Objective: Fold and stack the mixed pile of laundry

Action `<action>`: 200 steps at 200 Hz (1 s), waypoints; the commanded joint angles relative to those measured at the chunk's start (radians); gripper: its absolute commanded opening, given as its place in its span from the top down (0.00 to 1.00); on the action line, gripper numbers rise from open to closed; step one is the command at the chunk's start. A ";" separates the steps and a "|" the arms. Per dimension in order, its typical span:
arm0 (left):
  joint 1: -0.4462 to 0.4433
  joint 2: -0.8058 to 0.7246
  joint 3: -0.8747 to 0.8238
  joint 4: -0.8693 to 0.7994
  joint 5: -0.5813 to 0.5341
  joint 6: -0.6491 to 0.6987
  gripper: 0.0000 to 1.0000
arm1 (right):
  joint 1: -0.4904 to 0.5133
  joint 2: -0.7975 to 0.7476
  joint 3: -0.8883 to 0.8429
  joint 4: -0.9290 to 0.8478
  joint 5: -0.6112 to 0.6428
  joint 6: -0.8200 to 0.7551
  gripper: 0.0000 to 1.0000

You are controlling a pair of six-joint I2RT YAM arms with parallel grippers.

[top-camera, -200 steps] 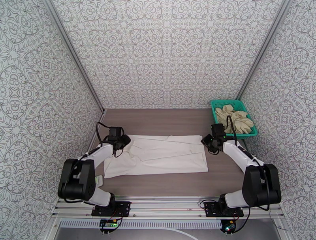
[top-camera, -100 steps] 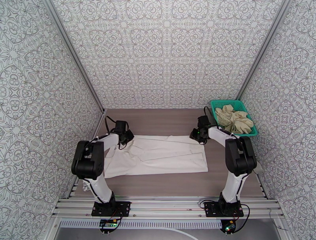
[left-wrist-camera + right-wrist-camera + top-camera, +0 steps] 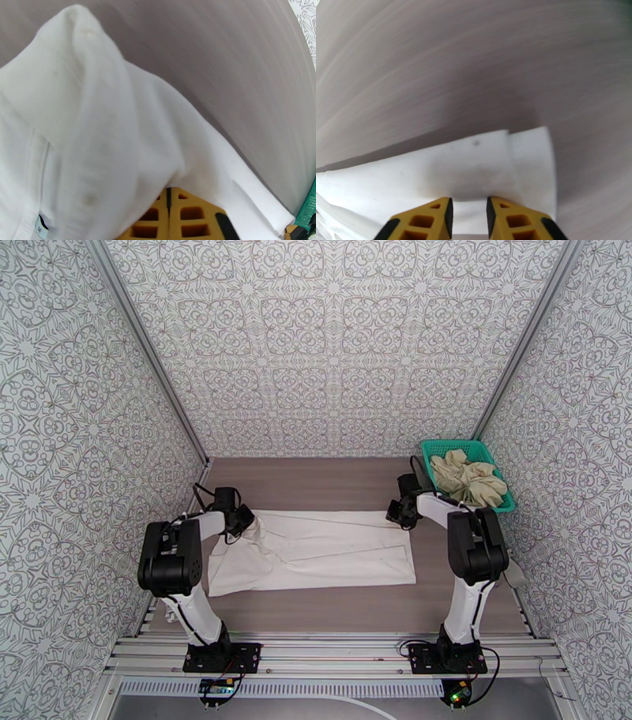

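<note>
The white T-shirt (image 3: 316, 552) lies spread flat across the middle of the table. My left gripper (image 3: 241, 520) is at its far left corner, shut on a bunched fold of the cloth that it holds slightly raised. In the left wrist view the white T-shirt (image 3: 98, 130) drapes over my closed yellow fingers (image 3: 185, 215). My right gripper (image 3: 403, 515) sits at the shirt's far right corner. There its fingertips (image 3: 434, 215) stand a little apart, pressed on the edge of the T-shirt (image 3: 466, 169). The beige garment (image 3: 472, 477) lies crumpled in the basket.
The teal mesh basket (image 3: 450, 444) stands at the back right corner, just right of my right arm; its corner (image 3: 308, 205) shows in the left wrist view. Patterned walls close in the table on three sides. Bare brown tabletop (image 3: 332, 481) lies behind the shirt.
Both arms stayed near the shirt's far corners. The left jaws closed on the corner and drew it up and slightly left. The right jaws narrowed.
</note>
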 commanded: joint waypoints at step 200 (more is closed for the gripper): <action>-0.251 -0.759 -0.371 -0.379 -0.230 -0.069 0.82 | 0.127 -0.160 -0.058 -0.045 -0.072 -0.140 0.74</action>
